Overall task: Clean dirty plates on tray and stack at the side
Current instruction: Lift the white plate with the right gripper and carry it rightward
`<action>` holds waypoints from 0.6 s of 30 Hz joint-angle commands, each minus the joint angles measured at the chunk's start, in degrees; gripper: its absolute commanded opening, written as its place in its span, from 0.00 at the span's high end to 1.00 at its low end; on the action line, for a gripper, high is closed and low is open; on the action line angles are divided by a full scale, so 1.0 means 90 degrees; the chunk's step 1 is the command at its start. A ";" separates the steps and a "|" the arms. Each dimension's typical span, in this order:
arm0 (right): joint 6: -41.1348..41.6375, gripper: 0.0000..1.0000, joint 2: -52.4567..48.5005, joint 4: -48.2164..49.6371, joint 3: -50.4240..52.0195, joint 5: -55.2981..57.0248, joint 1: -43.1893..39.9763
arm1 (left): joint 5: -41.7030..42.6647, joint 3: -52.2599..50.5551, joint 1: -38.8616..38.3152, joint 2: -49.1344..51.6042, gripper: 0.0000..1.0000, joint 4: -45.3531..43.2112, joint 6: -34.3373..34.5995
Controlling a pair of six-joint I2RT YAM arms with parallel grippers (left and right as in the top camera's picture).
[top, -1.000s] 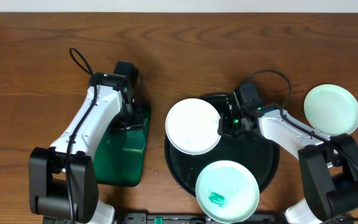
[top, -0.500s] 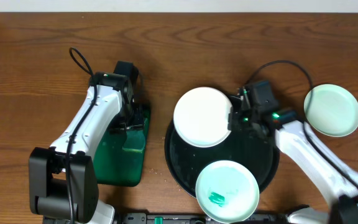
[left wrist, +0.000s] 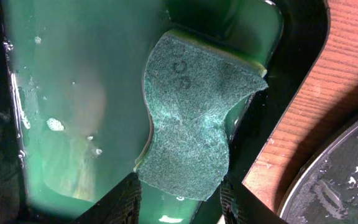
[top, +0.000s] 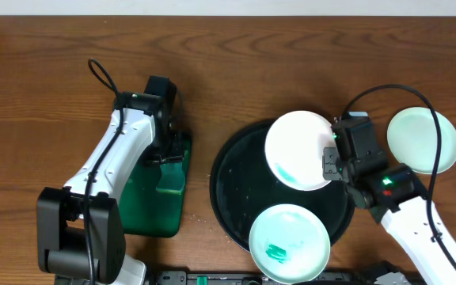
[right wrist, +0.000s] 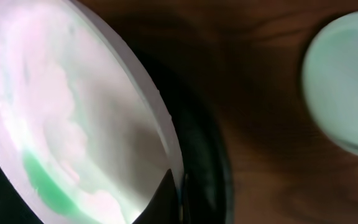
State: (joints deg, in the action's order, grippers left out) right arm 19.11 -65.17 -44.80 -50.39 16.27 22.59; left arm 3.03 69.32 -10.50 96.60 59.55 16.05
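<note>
My right gripper (top: pixel 328 162) is shut on the rim of a white plate (top: pixel 298 149) with a green smear. It holds the plate tilted above the black round tray (top: pixel 232 170); the plate fills the left half of the right wrist view (right wrist: pixel 73 124). A second dirty plate (top: pixel 289 242) with a green smear lies at the tray's front. A clean pale plate (top: pixel 423 139) rests on the table at the right, also in the right wrist view (right wrist: pixel 344 87). My left gripper (left wrist: pixel 180 196) is open, its fingers above a green sponge (left wrist: pixel 194 118) in the green basin (top: pixel 153 198).
The green basin (left wrist: pixel 73 93) holds soapy water. The tray's wet rim (left wrist: pixel 347 180) shows at the right of the left wrist view. A black cable (top: pixel 101 75) loops behind the left arm. Bare wooden table lies at the back.
My right gripper has lifted the white plate and carried it to the right across the tray, tilting it so the green smear shows. The left arm has not moved.
</note>
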 commanded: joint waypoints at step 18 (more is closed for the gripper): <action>-0.2288 0.99 -0.0568 -0.0469 -0.0758 0.3492 0.1299 | 0.0075 -0.0095 0.0027 0.0318 0.58 -0.0148 -0.0066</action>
State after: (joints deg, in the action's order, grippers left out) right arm 4.60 -69.28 -48.47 -54.63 39.29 33.32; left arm 3.14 69.12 -10.50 98.96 58.33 16.03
